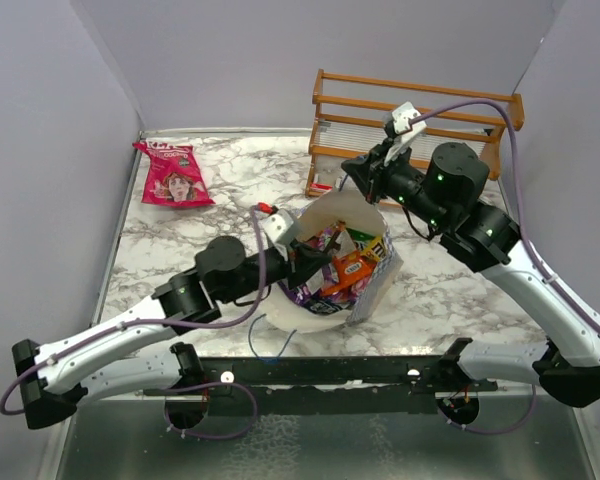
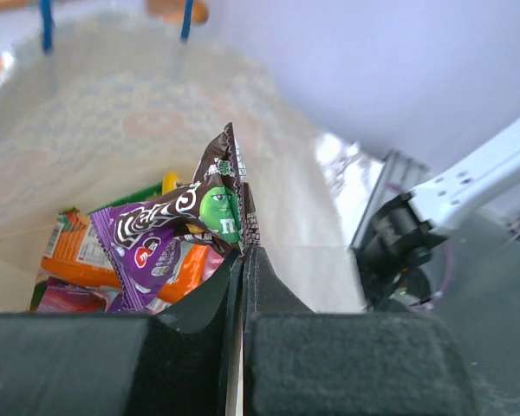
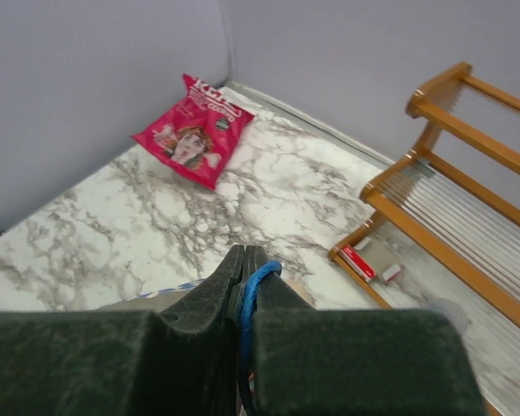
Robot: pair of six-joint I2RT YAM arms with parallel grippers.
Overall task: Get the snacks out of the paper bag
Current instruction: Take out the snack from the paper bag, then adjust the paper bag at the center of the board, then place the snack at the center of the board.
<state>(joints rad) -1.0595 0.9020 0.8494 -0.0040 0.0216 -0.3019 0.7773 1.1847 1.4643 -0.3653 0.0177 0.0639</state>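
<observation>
Marble tabletop [image 1: 250, 170]; wrist views alone: left pincer [image 2: 243, 253] tight on brown packet [image 2: 215, 204], right pincer [image 3: 245, 256] on blue cord [image 3: 260, 274].

Lavender walls [image 1: 280, 60]; white marble tabletop [image 1: 230, 180]; wooden rack [image 1: 420, 110] back-right.

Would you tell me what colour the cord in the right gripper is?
Blue; the cord in the right gripper shows best in the right wrist view.

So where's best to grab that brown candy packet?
Probably its crimped end seam, reached through the open mouth of the paper bag: the brown packet stands on edge above the other snacks, seam pointing outward, flat enough to pinch. The left gripper is shut right there.
</observation>
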